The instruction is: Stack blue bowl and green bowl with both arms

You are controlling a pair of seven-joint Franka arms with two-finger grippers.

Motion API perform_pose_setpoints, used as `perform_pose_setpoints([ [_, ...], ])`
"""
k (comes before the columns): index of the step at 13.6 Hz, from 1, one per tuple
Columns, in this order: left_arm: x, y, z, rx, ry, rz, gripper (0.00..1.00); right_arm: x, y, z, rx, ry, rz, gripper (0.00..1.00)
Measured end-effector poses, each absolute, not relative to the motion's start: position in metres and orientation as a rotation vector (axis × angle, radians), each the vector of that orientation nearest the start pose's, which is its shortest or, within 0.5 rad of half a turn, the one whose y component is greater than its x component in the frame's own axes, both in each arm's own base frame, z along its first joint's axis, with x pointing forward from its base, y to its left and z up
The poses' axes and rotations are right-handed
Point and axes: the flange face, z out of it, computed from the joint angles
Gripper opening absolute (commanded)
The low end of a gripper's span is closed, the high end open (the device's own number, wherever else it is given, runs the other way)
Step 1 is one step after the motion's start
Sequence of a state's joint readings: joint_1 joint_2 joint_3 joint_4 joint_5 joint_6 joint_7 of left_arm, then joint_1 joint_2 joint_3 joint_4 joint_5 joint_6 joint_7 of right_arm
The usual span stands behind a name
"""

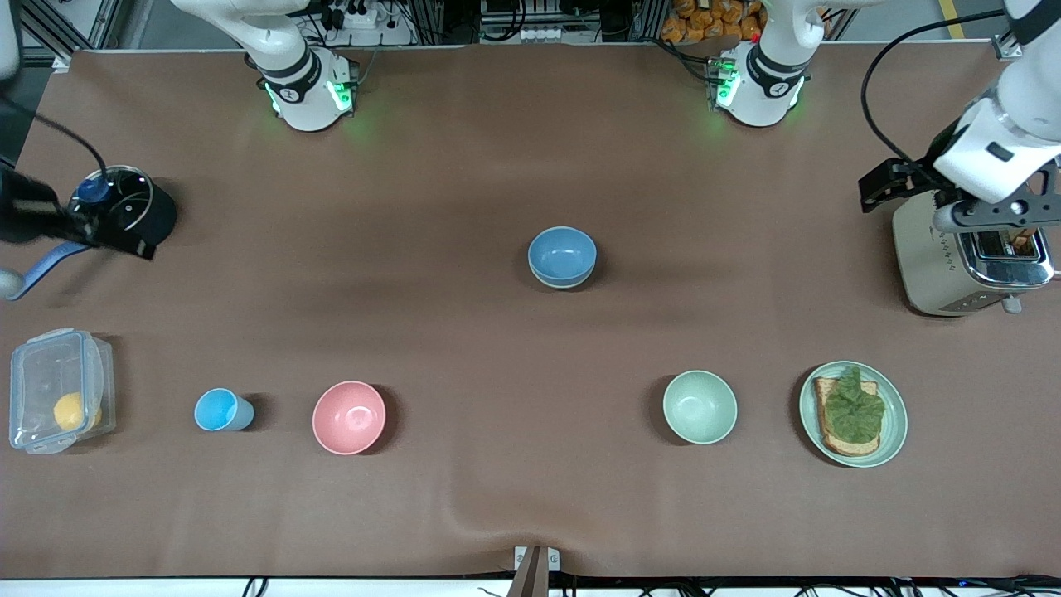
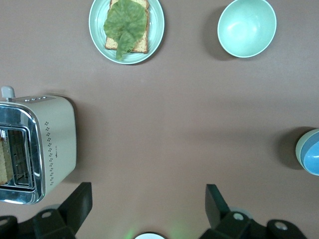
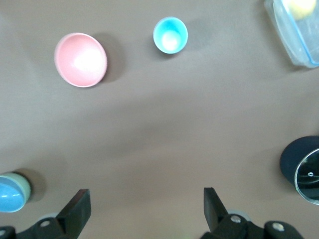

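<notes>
Item: blue bowl (image 1: 562, 253), round, matte, sky-blue, mouth up, no long axis. It sits nested in the green bowl (image 2: 300, 149), sage, only its rim showing, at table centre.
Surround: bare brown cloth all round. In the front view the mint bowl (image 1: 700, 406) is at 4 o'clock and the pink bowl (image 1: 349, 417) at 8 o'clock, both well apart.
Tools: left gripper (image 2: 148, 199) over the toaster (image 1: 966, 261), jaws wide, empty. Right gripper (image 3: 145, 205) beside the black pot (image 1: 124, 209), jaws wide, empty.

Four bowls are counted, blue bowl (image 1: 562, 251), green bowl (image 2: 300, 148), pink bowl (image 1: 349, 417), mint bowl (image 1: 700, 406), one cup (image 1: 220, 410), one plate (image 1: 893, 431), one toaster (image 1: 937, 265), one pot (image 1: 153, 217), one box (image 1: 33, 365).
</notes>
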State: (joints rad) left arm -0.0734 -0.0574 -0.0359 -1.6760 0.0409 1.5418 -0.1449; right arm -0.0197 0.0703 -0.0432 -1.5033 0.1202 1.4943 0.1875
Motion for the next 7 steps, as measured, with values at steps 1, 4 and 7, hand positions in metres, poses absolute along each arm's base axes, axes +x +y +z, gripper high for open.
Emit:
perform_pose_setpoints([
  [1,0.529,-0.044,0.613,-3.09,-0.075,0.095,1.0,0.559,-0.022,0.628,-3.004,0.369,0.09,1.0],
  [4,0.524,-0.017,0.636,-3.101,-0.006,0.115,1.0,0.542,-0.034,0.656,-2.999,0.398,0.011,1.0],
  [7,0.523,-0.011,0.637,-3.114,0.026,0.142,1.0,0.541,-0.038,0.658,-3.0,0.408,0.001,1.0],
])
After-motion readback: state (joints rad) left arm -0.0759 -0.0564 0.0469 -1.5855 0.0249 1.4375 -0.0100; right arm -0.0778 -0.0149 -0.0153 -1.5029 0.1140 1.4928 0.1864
